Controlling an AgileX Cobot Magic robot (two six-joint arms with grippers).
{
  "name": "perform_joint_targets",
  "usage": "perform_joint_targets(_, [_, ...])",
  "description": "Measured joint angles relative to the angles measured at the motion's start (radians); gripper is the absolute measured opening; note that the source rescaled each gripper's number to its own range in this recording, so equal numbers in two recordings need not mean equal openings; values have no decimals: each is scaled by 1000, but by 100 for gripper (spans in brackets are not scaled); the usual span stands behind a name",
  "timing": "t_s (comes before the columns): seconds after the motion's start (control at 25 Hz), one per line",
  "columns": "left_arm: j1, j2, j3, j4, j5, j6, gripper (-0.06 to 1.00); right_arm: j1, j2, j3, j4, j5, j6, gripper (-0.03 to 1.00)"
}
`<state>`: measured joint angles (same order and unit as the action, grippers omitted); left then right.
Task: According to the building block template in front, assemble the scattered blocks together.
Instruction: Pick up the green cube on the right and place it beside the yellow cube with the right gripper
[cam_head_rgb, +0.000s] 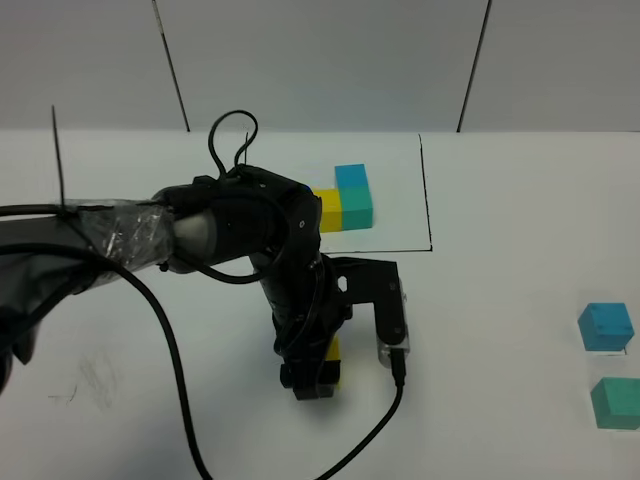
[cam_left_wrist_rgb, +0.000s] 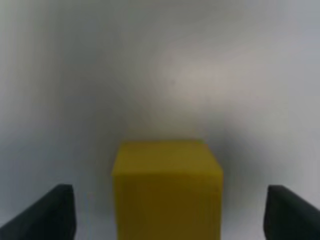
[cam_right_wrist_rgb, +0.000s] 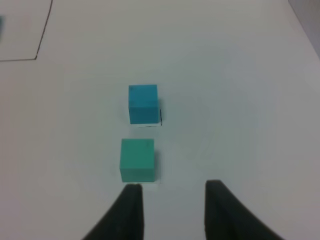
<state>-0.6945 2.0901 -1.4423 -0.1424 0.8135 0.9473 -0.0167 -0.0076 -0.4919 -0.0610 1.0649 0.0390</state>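
The template sits at the back centre inside a thin black frame (cam_head_rgb: 427, 200): yellow cube (cam_head_rgb: 328, 208), teal-green cube (cam_head_rgb: 358, 213), sky-blue cube (cam_head_rgb: 352, 177) behind the teal-green one. My left gripper (cam_head_rgb: 350, 365) points down, open, straddling the loose yellow cube (cam_head_rgb: 335, 360). In the left wrist view this cube (cam_left_wrist_rgb: 167, 190) stands between the fingers (cam_left_wrist_rgb: 50, 215) with a gap on each side. The loose sky-blue cube (cam_head_rgb: 606, 327) and teal-green cube (cam_head_rgb: 615, 402) lie at the right edge. My right gripper (cam_right_wrist_rgb: 172, 205) is open and empty, just short of the teal-green cube (cam_right_wrist_rgb: 137, 160); the sky-blue cube (cam_right_wrist_rgb: 143, 103) lies beyond it.
The left arm and its black cable (cam_head_rgb: 175, 360) cover the table's left and centre. White table surface (cam_head_rgb: 500, 330) lies between the yellow cube and the two right-hand cubes. A corner of the black frame (cam_right_wrist_rgb: 36, 58) shows in the right wrist view.
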Motion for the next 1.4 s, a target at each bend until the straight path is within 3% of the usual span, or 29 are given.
perform_joint_targets(0.08, [0, -56, 0, 8, 3, -4, 92, 0, 0, 0, 0, 0, 0, 1])
perform_joint_targets(0.16, [0, -111, 0, 35, 14, -28, 98, 0, 0, 0, 0, 0, 0, 1])
perform_joint_targets(0.28, [0, -210, 0, 136, 29, -145, 100, 0, 0, 0, 0, 0, 0, 1])
perform_joint_targets(0.52, [0, -467, 0, 432, 62, -524, 100, 0, 0, 0, 0, 0, 0, 1])
perform_joint_targets(0.68, [0, -631, 0, 601, 172, -710, 100, 0, 0, 0, 0, 0, 0, 1])
perform_joint_targets(0.8, [0, -760, 0, 661, 306, -756, 99, 0, 0, 0, 0, 0, 0, 1])
perform_joint_targets(0.88, [0, -835, 0, 678, 378, -770, 99, 0, 0, 0, 0, 0, 0, 1])
perform_joint_targets(1.2, [0, -1168, 0, 684, 381, -823, 96, 0, 0, 0, 0, 0, 0, 1])
perform_joint_targets(1.4, [0, -1374, -1, 541, 381, -747, 94, 0, 0, 0, 0, 0, 0, 1])
